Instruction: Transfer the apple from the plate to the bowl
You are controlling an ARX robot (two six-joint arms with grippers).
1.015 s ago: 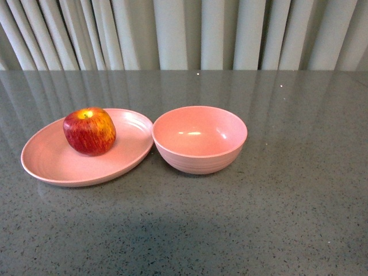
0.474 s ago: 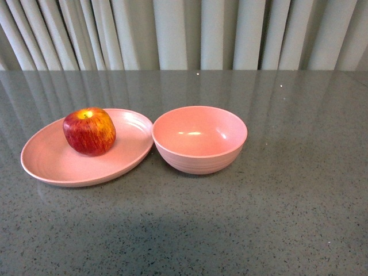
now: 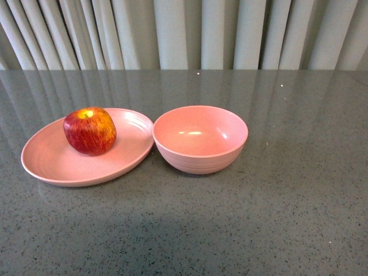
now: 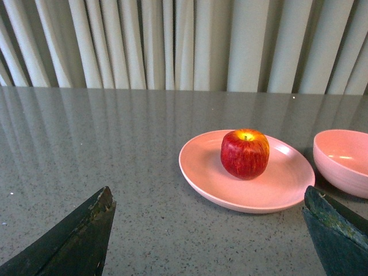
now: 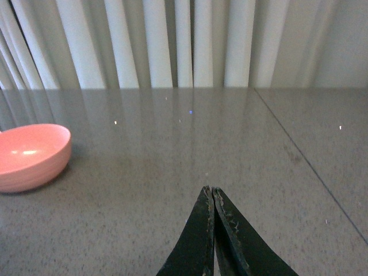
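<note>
Observing apple [image 3: 89, 130] sitting stem-up on plate [image 3: 52, 164], near its middle and well inside the rim. Noting plate lying flat on grey speckled tabletop [image 3: 287, 201], just left of bowl [image 3: 200, 139]; rims touching or nearly so, cannot tell which. Finding bowl standing upright, its interior bare and glossy. Registering left end effector [image 4: 208, 195] hanging released, dark fingers [image 4: 86, 236] spread wide, with apple and plate lying ahead between them, well apart from both tips. Registering right end effector [image 5: 211, 190] clenched, tips pressed together over bare tabletop, bowl off to one side. Logging pale pleated curtain [image 3: 184, 34] hanging behind the far edge.
</note>
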